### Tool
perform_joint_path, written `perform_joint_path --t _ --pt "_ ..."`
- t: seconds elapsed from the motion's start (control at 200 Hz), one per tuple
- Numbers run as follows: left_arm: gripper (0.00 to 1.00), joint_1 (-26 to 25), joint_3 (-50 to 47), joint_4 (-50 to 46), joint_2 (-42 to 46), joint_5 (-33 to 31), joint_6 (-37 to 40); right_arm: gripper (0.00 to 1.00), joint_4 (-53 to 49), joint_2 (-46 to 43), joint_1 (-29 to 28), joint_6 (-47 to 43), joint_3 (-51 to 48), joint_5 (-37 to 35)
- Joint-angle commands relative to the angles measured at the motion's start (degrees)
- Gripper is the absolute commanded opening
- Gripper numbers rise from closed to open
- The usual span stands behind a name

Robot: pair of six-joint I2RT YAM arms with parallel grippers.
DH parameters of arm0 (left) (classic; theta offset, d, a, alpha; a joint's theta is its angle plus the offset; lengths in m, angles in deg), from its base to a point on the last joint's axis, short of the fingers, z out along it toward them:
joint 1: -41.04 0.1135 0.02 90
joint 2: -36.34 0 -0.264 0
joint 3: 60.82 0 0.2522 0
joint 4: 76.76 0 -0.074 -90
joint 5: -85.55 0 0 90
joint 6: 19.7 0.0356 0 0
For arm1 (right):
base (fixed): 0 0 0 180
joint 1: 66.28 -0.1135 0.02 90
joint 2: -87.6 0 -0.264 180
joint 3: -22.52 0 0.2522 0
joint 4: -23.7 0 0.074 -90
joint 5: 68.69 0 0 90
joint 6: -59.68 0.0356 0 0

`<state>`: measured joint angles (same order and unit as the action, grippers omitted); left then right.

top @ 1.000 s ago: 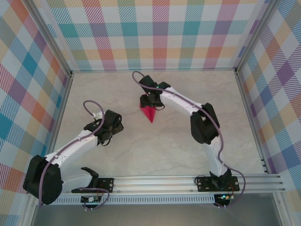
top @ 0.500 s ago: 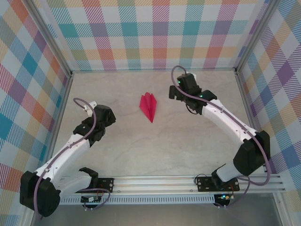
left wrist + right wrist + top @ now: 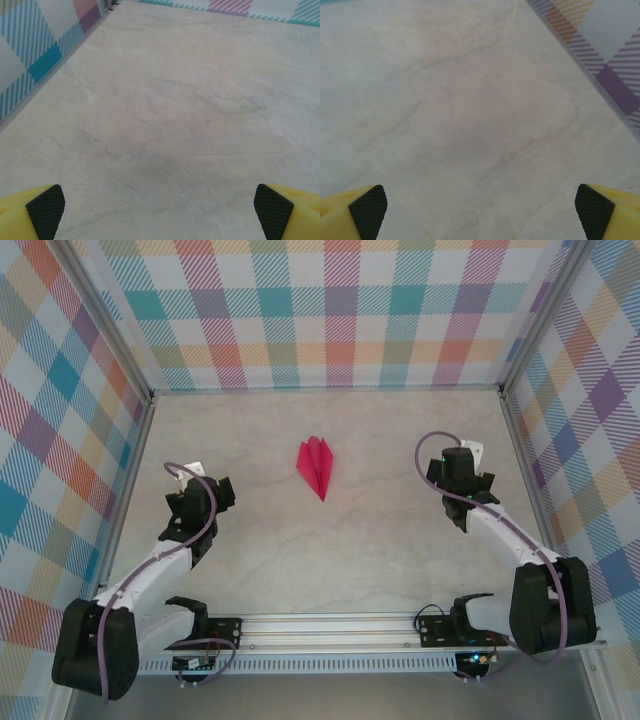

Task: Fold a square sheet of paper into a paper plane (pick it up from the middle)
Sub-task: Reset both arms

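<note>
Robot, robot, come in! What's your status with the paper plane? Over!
Left gripper open, empty. Right gripper open, empty. Paper plane folded, lying on the table between the arms, neither touching it. Nothing in the way. Over.

The right gripper (image 3: 480, 212) hangs over the pale, marble-like table (image 3: 470, 100). Its two yellow fingers (image 3: 340, 212) with black ribbed pads (image 3: 592, 207) sit in the bottom corners, far apart, with bare table surface between them. At the upper right stands a checked wall (image 3: 615, 45) with purple and orange stripes.
</note>
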<state>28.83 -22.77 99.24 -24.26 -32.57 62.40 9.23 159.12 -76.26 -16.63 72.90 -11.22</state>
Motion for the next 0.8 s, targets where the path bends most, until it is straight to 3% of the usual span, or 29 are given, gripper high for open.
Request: perform_joint_path --t 0.0,0.33,0.54,0.795 --pt "1.00 2.4 -3.0 15.3 -2.8 7.1 5.8 1.00 12.0 1.5 1.0 -3.3 -2.9 2.9" --pt "1.00 7.7 -5.8 33.6 -15.3 20.7 7.1 1.00 31.3 7.9 2.0 -10.8 -9.1 12.5" --pt "1.00 10.3 -5.9 42.4 -23.4 24.4 7.4 1.00 40.4 10.6 4.4 -13.2 -11.5 18.7" --pt "1.00 10.6 -4.1 43.8 -28.9 24.2 6.8 1.00 47.4 14.1 6.6 -12.4 -13.7 23.6"
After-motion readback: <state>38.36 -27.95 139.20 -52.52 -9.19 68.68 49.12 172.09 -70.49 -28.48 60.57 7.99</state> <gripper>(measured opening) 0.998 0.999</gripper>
